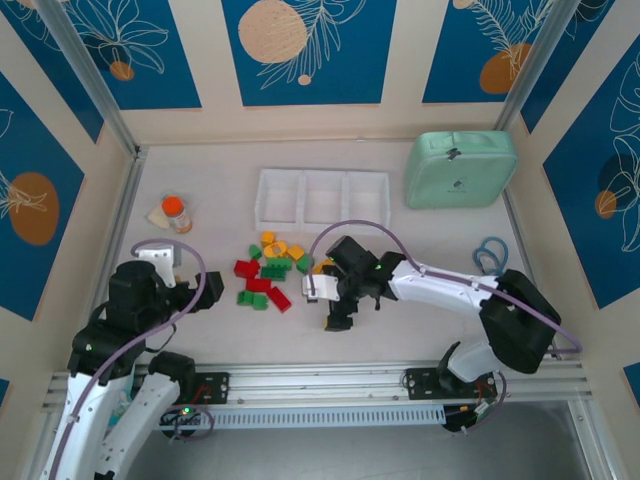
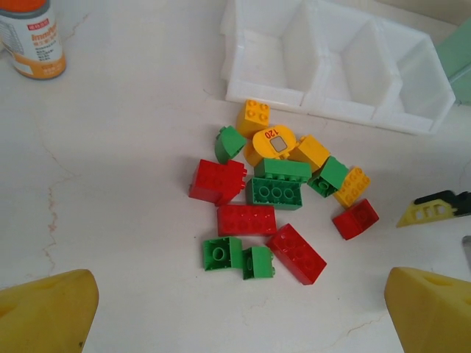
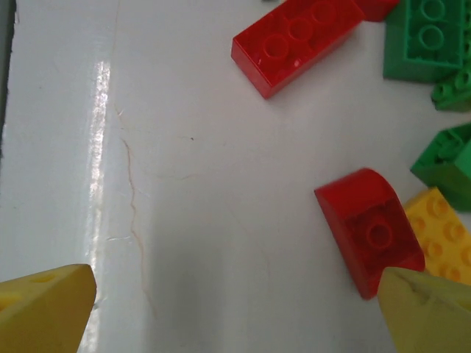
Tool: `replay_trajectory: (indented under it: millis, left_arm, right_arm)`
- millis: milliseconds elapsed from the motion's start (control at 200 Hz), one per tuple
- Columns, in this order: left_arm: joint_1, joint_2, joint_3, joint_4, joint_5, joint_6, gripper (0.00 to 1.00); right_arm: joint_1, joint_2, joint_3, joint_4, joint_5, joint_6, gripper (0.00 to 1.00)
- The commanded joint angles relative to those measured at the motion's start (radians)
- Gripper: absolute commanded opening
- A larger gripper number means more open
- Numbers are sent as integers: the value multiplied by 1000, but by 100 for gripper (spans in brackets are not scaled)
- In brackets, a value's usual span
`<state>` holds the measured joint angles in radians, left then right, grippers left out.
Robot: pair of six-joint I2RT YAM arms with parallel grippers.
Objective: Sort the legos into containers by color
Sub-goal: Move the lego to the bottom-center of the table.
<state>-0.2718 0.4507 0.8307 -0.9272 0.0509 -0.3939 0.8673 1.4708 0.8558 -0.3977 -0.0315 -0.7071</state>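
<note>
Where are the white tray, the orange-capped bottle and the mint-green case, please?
white tray (image 1: 323,200): top view, middle compartment floor.
orange-capped bottle (image 1: 173,205): top view, cap.
mint-green case (image 1: 460,170): top view, lid centre.

Left arm (image 1: 115,345): we see it folded close over its base, elbow bent, well left of the lego pile (image 1: 268,272).
Left tool (image 1: 165,262): we find it held above the bench (image 1: 420,330), turned toward the lego pile and well apart from it.
Left fingers (image 2: 44,309): yellow, spread wide, nothing between them.
Right arm (image 1: 440,285): we see it stretched leftward from its base, white forearm leading to a black wrist just right of the lego pile.
Right tool (image 1: 332,297): at the pile's right edge, pointing down.
Right fingers (image 3: 423,312): yellow, wide apart; one just beside the pile's edge, the other well away; nothing gripped.
</note>
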Motion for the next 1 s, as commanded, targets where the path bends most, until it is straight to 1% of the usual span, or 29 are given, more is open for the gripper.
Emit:
replay_trajectory:
  millis: [0,50,100,250,365,545,830,996]
  left_arm:
    - [-7,-31,-13,18,-22,-4,99]
    - [-7,-41,-14,21,-20,-3,99]
    - [-7,-45,-15,19,-23,-7,99]
    - [-8,-57,-16,22,-28,-8,99]
    - [-7,-66,-18,25,-28,-8,99]
    - [-7,-84,-22,31,-29,-4,99]
    - [-8,-115,-29,43,-25,-1,99]
    - [-8,-128,-31,44,-32,-2,99]
  right_arm:
    - [-4,52,54,43,-53,-100,99]
    - [-12,86,86,38,-51,-92,94]
    - [-20,115,113,31,-49,-85,92]
    - [-28,171,144,54,-51,-108,91]
    - [-46,215,186,-10,-60,-121,88]
    - [-69,230,181,-40,-79,-152,88]
    - [-76,289,191,-96,-41,-188,86]
    - [-77,303,188,-76,-21,-181,85]
